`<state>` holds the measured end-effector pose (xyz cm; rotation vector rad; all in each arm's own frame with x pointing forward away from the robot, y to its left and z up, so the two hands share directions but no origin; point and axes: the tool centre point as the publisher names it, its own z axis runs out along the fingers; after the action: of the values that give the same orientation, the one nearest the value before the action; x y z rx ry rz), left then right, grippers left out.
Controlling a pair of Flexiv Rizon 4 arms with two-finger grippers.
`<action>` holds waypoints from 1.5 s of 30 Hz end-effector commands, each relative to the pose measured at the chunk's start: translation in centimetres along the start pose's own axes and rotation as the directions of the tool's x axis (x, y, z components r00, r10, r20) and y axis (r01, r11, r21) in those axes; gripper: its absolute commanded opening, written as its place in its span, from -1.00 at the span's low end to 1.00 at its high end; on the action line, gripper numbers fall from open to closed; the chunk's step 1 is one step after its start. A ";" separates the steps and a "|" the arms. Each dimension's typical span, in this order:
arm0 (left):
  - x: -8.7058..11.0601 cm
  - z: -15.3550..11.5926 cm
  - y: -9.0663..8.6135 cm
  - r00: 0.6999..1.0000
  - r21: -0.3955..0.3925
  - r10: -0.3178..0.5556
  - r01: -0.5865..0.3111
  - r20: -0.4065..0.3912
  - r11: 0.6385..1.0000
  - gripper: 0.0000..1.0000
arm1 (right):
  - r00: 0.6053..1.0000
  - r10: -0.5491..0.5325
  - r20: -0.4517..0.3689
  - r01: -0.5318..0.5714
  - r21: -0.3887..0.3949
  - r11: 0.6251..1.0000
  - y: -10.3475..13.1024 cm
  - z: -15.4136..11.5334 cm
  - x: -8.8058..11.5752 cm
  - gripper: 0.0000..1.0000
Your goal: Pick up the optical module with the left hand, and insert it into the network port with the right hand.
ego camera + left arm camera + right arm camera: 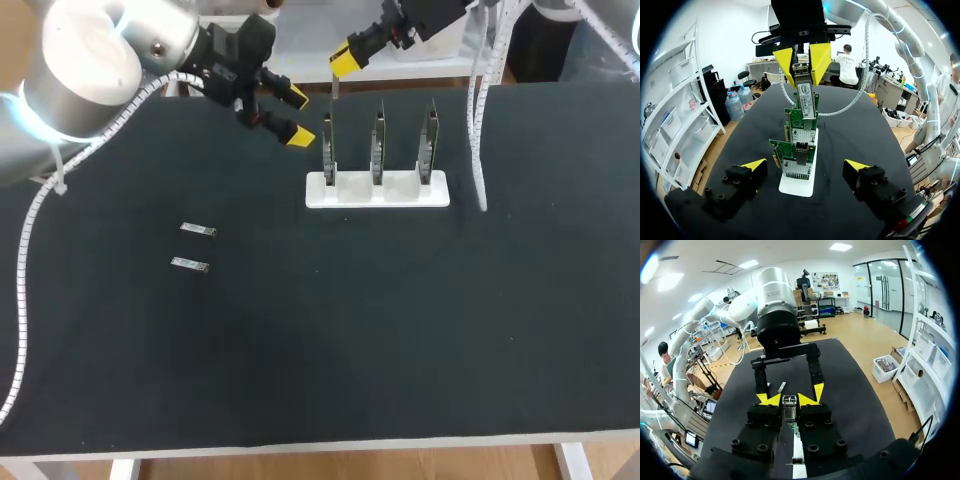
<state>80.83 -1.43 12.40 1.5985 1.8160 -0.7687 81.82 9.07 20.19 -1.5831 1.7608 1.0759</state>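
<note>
My right gripper (pixel 345 62) hangs over the back of the table, shut on a silver optical module (pixel 334 92) that points down. The module is just above the leftmost of three green network cards (pixel 327 145) standing in a white holder (pixel 377 192). In the left wrist view the module (pixel 805 97) sits pinched between the right gripper's (pixel 802 60) yellow tips, over the row of cards (pixel 796 152). My left gripper (pixel 296 116) stays open and empty beside the holder's left end, facing the cards (pixel 805 165). The right wrist view has the module (pixel 789 409) between its own tips (pixel 789 400).
Two more optical modules (pixel 198 230) (pixel 189 265) lie flat on the black table, left of centre. A white cable (pixel 478 120) from the right arm hangs near the holder's right end. The left arm (pixel 772 325) faces the right gripper across the cards.
</note>
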 end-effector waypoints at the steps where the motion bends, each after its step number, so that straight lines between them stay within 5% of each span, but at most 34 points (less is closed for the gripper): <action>1: -0.1 0.0 0.1 1.000 0.001 -0.001 0.001 -0.004 1.000 1.00 | 1.000 0.001 0.005 -0.001 0.042 0.999 0.9 0.1 0.4 -1.00; 45: -0.1 0.0 0.1 1.000 0.001 -0.001 0.001 -0.004 1.000 1.00 | 1.000 -0.018 -0.018 0.018 -0.026 1.000 -0.7 1.9 1.5 -1.00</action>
<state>80.83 -1.43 12.41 1.5986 1.8159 -0.7686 81.21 9.83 17.83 -1.6094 1.7547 1.0640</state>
